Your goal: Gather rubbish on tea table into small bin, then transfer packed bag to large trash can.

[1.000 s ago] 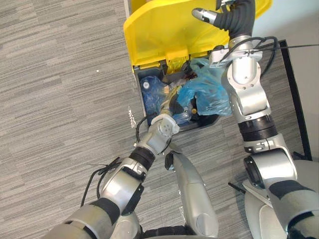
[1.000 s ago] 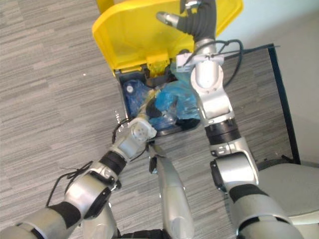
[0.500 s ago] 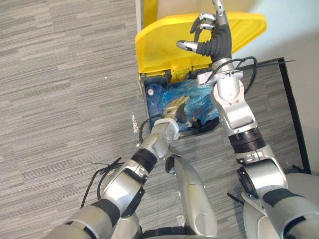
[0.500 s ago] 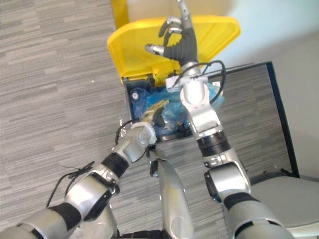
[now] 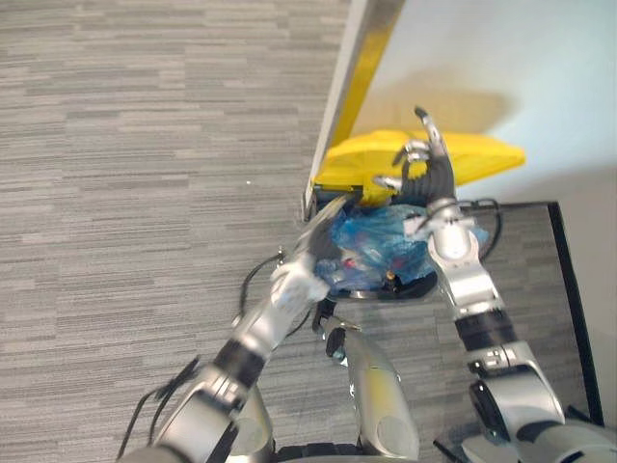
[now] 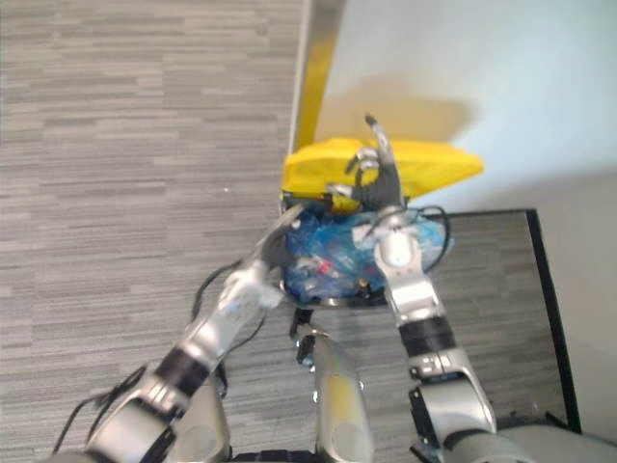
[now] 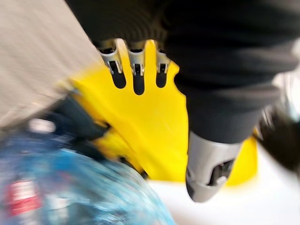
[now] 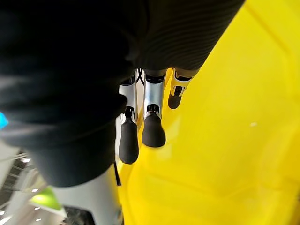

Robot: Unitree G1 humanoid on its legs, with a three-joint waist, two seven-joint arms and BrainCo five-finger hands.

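Blue rubbish bag [image 5: 378, 245] inside large trash can [image 5: 372, 292], yellow lid [image 5: 477, 154] up

- Blue translucent rubbish bag [image 5: 374, 246]: packed, crumpled, sits inside the large trash can, bulging at its mouth.
- Large trash can [image 5: 371, 292]: dark body, standing on carpet, yellow lid [image 5: 477, 154] raised open behind bag.
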